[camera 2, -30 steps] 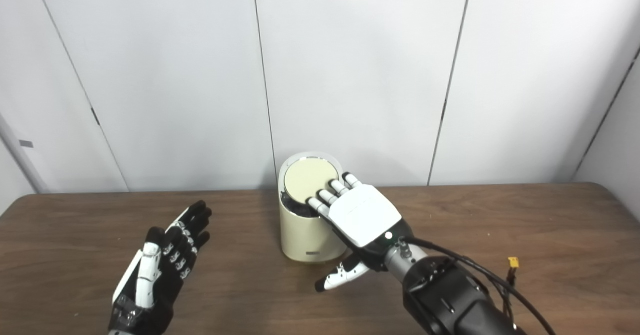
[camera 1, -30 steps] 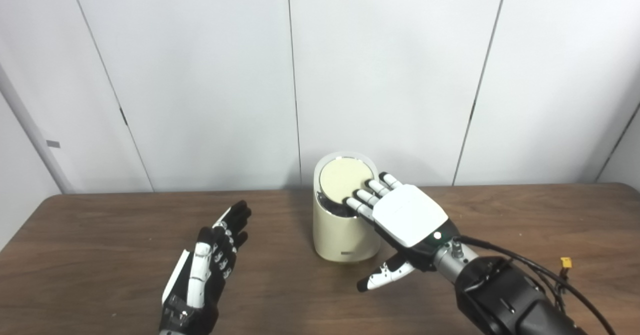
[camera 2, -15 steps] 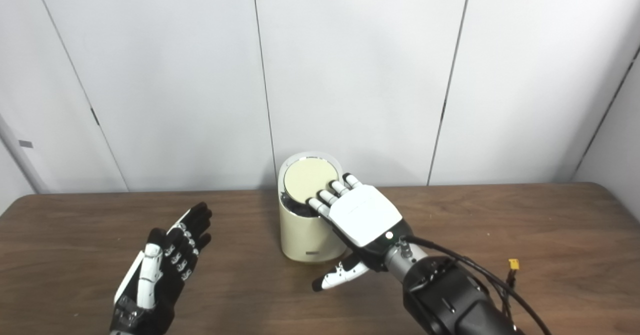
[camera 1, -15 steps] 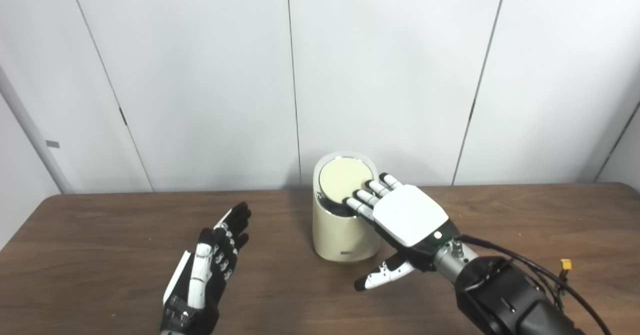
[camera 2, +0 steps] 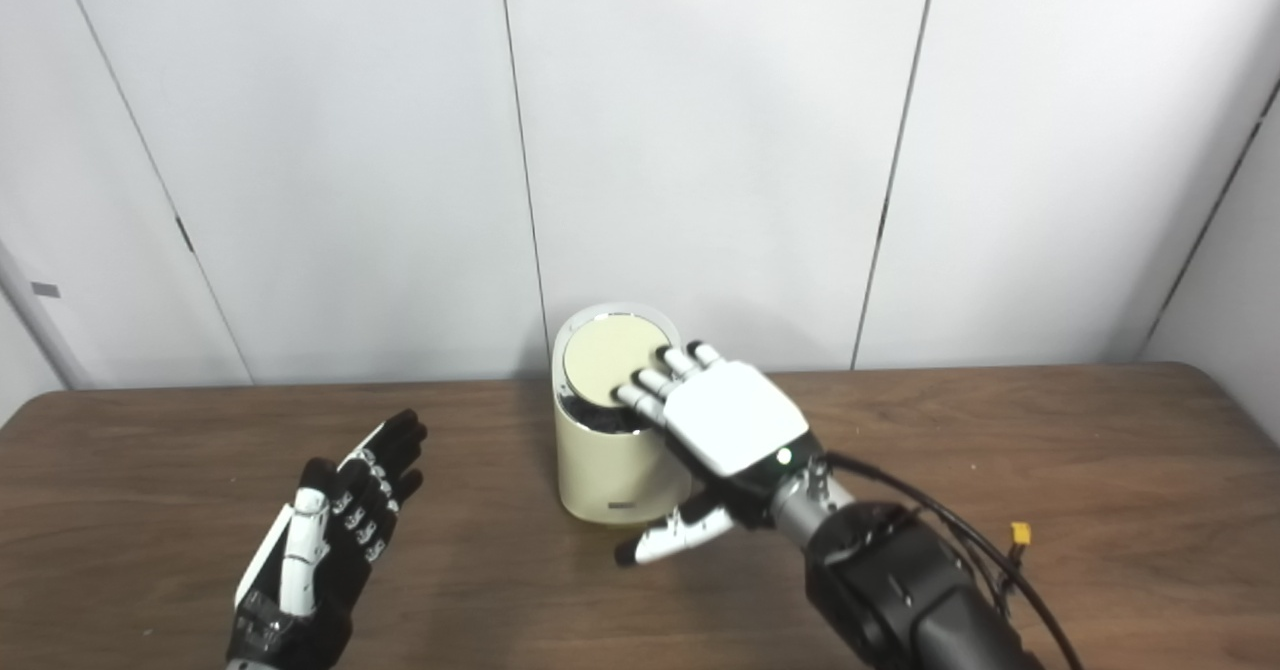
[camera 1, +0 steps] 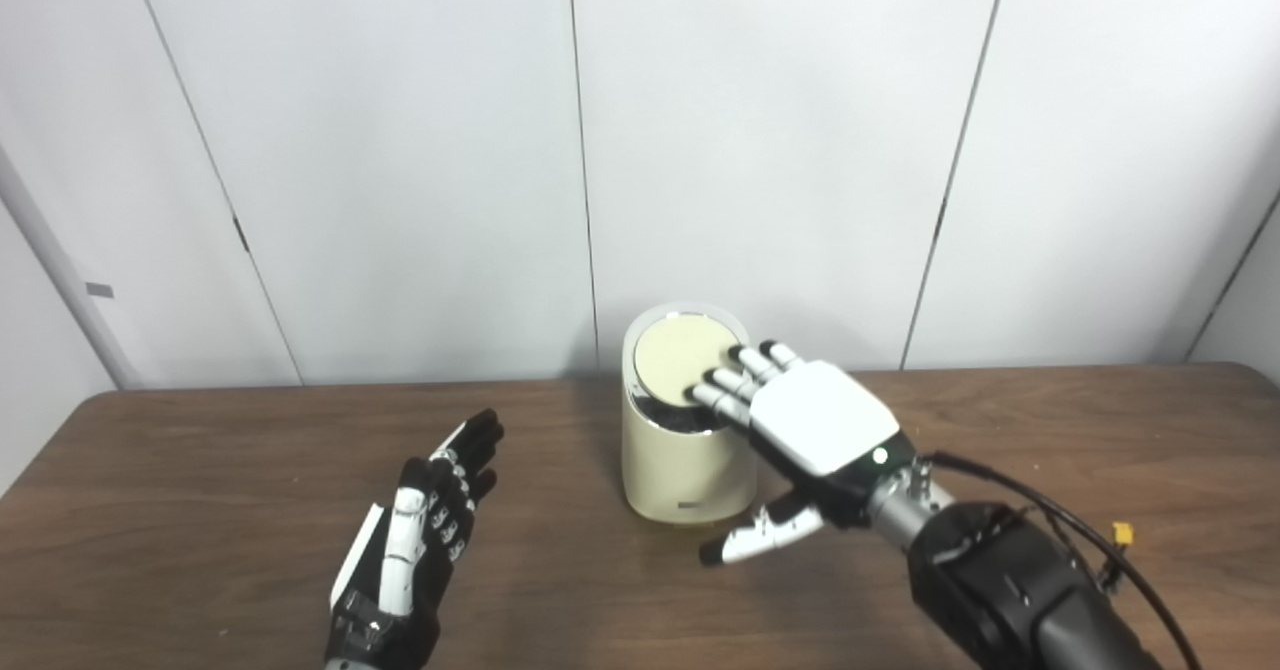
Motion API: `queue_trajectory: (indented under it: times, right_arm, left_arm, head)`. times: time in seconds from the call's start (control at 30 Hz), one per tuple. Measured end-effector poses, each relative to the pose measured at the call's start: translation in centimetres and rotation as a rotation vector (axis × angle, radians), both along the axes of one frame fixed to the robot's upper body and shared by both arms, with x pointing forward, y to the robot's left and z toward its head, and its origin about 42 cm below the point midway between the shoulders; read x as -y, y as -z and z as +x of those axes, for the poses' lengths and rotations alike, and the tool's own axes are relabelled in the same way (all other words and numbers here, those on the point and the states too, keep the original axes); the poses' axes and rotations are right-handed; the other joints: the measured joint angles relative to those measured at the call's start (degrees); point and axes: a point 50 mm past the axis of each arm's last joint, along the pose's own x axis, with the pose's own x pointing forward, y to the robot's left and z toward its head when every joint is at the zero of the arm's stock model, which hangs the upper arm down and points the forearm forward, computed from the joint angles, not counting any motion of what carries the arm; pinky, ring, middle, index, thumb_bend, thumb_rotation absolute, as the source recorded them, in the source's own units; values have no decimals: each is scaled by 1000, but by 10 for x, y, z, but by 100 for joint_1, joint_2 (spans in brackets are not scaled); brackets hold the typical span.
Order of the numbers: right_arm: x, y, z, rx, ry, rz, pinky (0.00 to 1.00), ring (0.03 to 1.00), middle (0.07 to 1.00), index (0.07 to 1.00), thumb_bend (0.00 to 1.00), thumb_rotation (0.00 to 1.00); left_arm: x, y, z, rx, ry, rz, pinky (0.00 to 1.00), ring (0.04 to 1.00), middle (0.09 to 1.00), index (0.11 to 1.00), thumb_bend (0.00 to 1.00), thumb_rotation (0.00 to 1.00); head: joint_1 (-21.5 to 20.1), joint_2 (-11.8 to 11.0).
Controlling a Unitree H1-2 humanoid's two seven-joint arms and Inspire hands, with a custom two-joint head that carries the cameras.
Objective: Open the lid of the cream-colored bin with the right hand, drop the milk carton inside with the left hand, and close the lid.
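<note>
A cream-colored round bin (camera 1: 683, 470) stands at the table's back middle. Its round lid (camera 1: 676, 359) sits tilted in the rim, with a dark gap along the near edge. My right hand (camera 1: 815, 425) lies open over the bin's right rim, fingertips resting on the lid's right edge, thumb hanging beside the bin's front. At the front left my left hand (camera 1: 420, 540) rests open and holds nothing, fingers spread and pointing away. No milk carton is visible in either view.
The brown wooden table (camera 1: 200, 470) runs to a white panelled wall close behind the bin. A black cable with a small yellow connector (camera 1: 1124, 530) lies on the table at the right, beside my right forearm.
My right hand has slid a little left and up, so its fingertips reach farther onto the lid. The camera has shifted slightly. The left hand has stayed put.
</note>
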Motion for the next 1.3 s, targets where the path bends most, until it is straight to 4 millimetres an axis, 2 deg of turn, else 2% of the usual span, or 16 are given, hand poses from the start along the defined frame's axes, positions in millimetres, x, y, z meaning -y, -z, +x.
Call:
queue_trajectory:
  times: [0.1,0.23,0.37,0.43,0.47,0.5,0.53,0.67,0.73,0.83,0.9,0.97,1.03,1.2,1.23,1.3]
  right_arm:
    - [5,-25,10,56,12,62,1000,1000,969,943,705,808]
    - [3,-65,9,161,0,166,1000,1000,994,982,686,947]
    - [3,-92,-12,288,-53,332,1000,1000,979,956,666,887]
    - [3,-93,-27,326,-75,431,1000,1000,973,956,606,865]
    - [4,-91,-34,337,-85,477,946,965,948,931,573,821]
    - [8,-85,-41,343,-94,546,786,910,910,889,549,742]
    - [11,-80,-47,350,-96,608,731,892,897,875,540,714]
    - [29,-51,-65,405,-92,819,546,739,803,774,361,582]
    - [38,-38,-74,443,-123,902,508,693,771,750,293,545]
    - [51,-15,-79,467,-140,996,550,691,723,707,250,506]
    - [61,13,-82,423,-104,1062,517,663,708,684,275,354]
    - [71,45,-88,351,-27,1122,453,607,696,666,297,346]
    - [75,74,-99,274,52,1185,467,600,680,658,311,311]
    - [70,99,-116,191,101,1370,560,667,694,678,263,227]
    - [69,103,-116,187,106,1388,575,677,697,682,259,228]
    - [68,111,-119,163,121,1431,582,681,703,682,291,302]
  left_arm:
    - [0,0,0,-1,0,0,1000,1000,968,962,629,1000]
    - [2,1,0,-1,9,0,1000,994,969,972,625,1000]
    - [3,1,0,3,16,3,1000,974,960,965,609,1000]
    - [4,0,0,10,13,9,1000,971,956,958,603,1000]
    - [3,0,0,19,8,15,999,951,936,939,583,988]
    - [4,0,0,32,-8,21,942,908,899,898,543,950]
    - [3,0,0,39,-26,22,922,894,886,884,529,937]
    - [5,0,-1,59,-102,7,842,853,850,836,372,875]
    - [6,1,0,63,-114,15,819,844,841,824,317,821]
    - [3,6,1,68,-131,31,803,834,829,815,251,668]
    - [2,7,1,80,-136,34,793,828,823,807,234,605]
    - [0,5,1,99,-144,34,785,825,818,801,232,577]
    - [-3,6,0,99,-154,36,770,812,808,791,235,562]
    - [-5,10,-4,85,-164,39,737,792,798,783,243,480]
    - [-5,10,-5,85,-165,40,732,790,797,782,243,464]
    - [-6,8,-7,90,-172,41,713,780,788,775,248,342]
  head:
    - [-9,9]
    - [-9,18]
    - [18,18]
    - [18,35]
    - [18,26]
    - [35,44]
    - [35,44]
    - [35,62]
    - [26,62]
    - [35,70]
    - [35,70]
    - [35,96]
    - [53,105]
    - [88,123]
    - [114,140]
    - [202,193]
